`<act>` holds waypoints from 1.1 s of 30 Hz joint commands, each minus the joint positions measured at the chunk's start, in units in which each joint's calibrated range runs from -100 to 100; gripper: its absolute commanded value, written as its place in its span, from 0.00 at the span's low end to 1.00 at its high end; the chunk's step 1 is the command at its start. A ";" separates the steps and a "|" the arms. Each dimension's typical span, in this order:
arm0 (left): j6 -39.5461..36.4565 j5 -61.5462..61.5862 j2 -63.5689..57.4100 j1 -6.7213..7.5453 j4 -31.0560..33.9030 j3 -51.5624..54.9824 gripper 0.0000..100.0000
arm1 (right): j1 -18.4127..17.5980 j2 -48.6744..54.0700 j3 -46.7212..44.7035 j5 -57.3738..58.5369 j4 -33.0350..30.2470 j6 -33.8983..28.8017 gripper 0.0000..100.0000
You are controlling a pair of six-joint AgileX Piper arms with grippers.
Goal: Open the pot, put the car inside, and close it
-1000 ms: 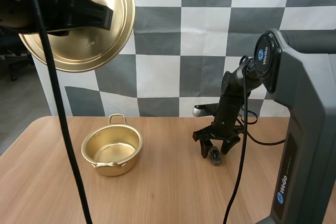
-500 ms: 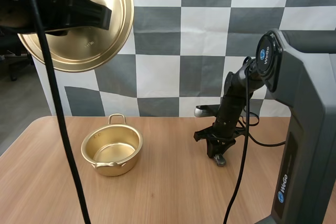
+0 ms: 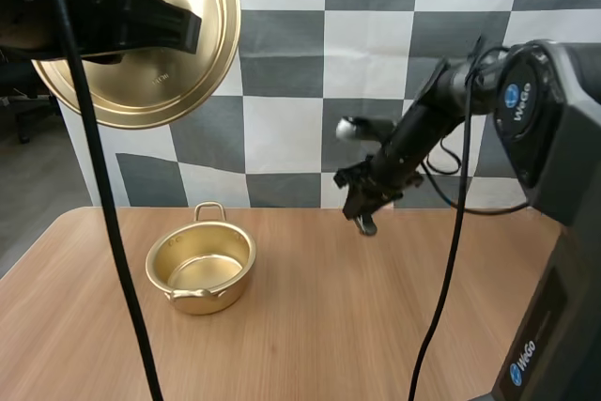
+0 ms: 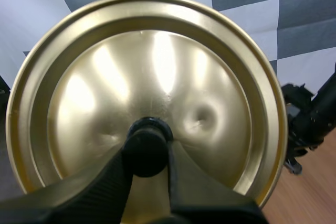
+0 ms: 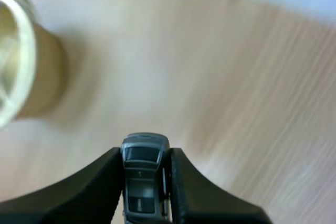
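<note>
The gold pot (image 3: 200, 269) stands open on the wooden table (image 3: 310, 326), left of centre, and nothing lies in it. Its gold lid (image 3: 141, 39) hangs high at the upper left, my left gripper (image 4: 149, 153) shut on the lid's black knob (image 4: 148, 145). My right gripper (image 3: 362, 210) hovers above the table to the right of the pot, shut on a small grey toy car (image 3: 365, 223). In the right wrist view the car (image 5: 143, 174) sits pinched between the fingertips (image 5: 107, 179), with the pot's wall (image 5: 23, 72) off to one side.
Bare wood lies between the pot and my right gripper. The right arm's large grey base (image 3: 563, 260) stands at the table's right side.
My right gripper closed on the car where it lay on the table, then lifted it up and a little leftward toward the pot. The left arm and lid have stayed still.
</note>
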State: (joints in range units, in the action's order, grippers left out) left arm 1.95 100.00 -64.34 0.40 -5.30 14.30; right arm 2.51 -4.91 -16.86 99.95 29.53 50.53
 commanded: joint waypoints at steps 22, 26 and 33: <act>0.01 0.00 -14.22 -0.01 9.26 0.03 0.00 | -10.80 8.66 11.36 0.05 2.86 3.48 0.00; 0.01 0.00 -14.46 -0.01 11.93 0.03 0.00 | -15.57 5.71 11.36 0.05 3.53 3.57 0.00; -0.08 0.00 -15.69 -0.14 12.02 0.03 0.00 | -21.19 -0.77 11.36 0.05 4.49 3.57 0.00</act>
State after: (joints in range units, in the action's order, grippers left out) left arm 1.95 99.97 -80.02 0.30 6.72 14.30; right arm -16.96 -4.31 -5.57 99.93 34.05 54.11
